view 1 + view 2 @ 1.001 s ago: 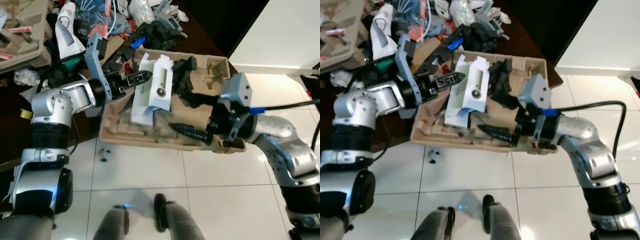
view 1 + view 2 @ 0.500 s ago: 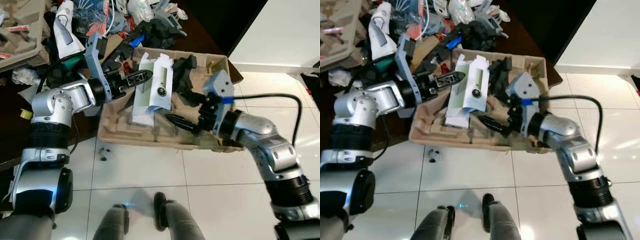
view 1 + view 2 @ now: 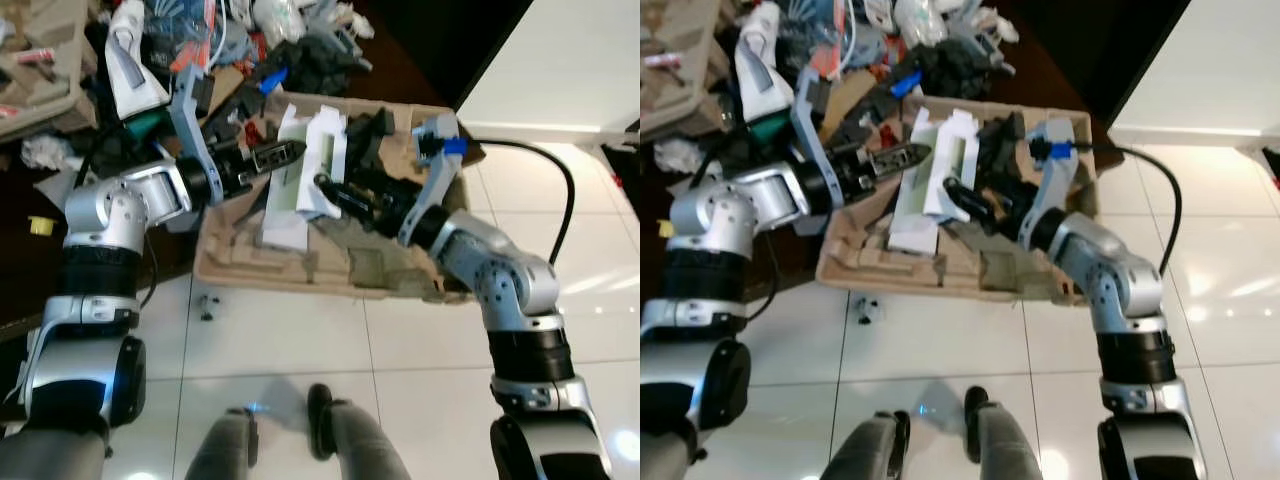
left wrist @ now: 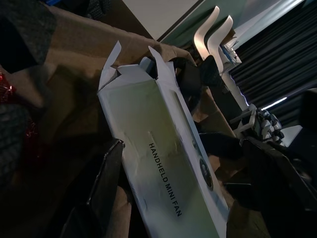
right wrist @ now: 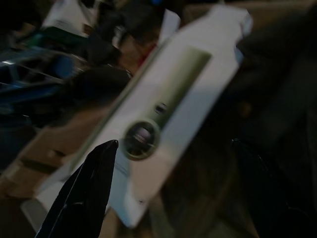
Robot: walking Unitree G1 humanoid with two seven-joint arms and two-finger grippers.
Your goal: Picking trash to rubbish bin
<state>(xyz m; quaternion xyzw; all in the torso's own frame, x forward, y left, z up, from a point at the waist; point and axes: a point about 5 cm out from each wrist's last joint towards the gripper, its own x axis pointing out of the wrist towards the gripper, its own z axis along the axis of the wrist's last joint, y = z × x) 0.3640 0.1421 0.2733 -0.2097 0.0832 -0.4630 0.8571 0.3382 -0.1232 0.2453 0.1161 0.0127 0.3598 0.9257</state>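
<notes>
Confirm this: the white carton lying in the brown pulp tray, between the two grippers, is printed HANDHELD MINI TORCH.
Not quite. The left wrist view shows the white carton printed HANDHELD MINI FAN, not torch. The rest holds: it lies in the brown pulp tray, between the left gripper and the right gripper.
</notes>
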